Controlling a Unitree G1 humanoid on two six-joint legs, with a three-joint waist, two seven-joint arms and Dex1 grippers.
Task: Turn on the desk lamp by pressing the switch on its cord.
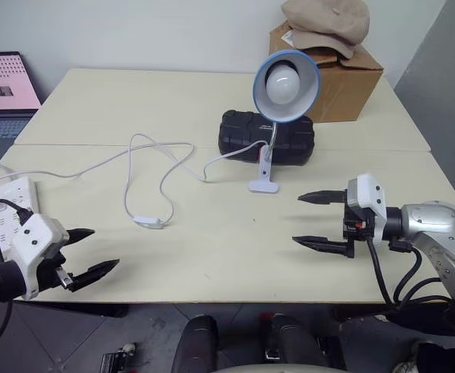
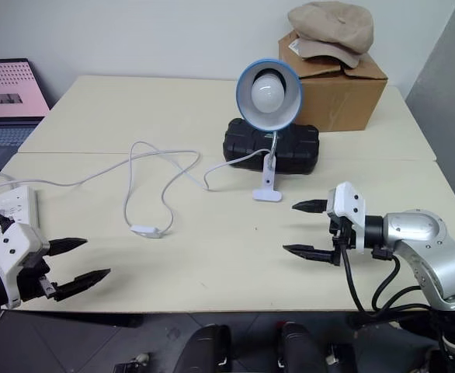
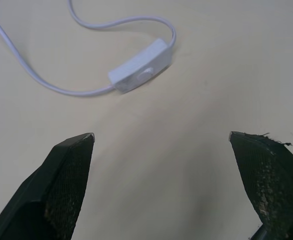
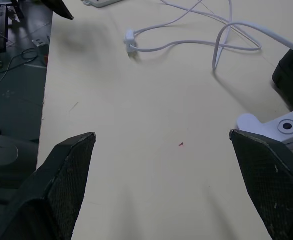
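Cardboard box [image 1: 344, 78] closed; cap [image 1: 326, 22] on top.

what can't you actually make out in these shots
- Whether the desk lamp is lit: the bulb looks white, but the head views do not settle it.
- Where the cord is plugged in: the power strip is cut by the picture's left edge and partly covered by the left gripper's arm.
- The switch position: its button shows in the left wrist view, on or off unreadable.
- What the cardboard box holds: closed, with a cap on top.
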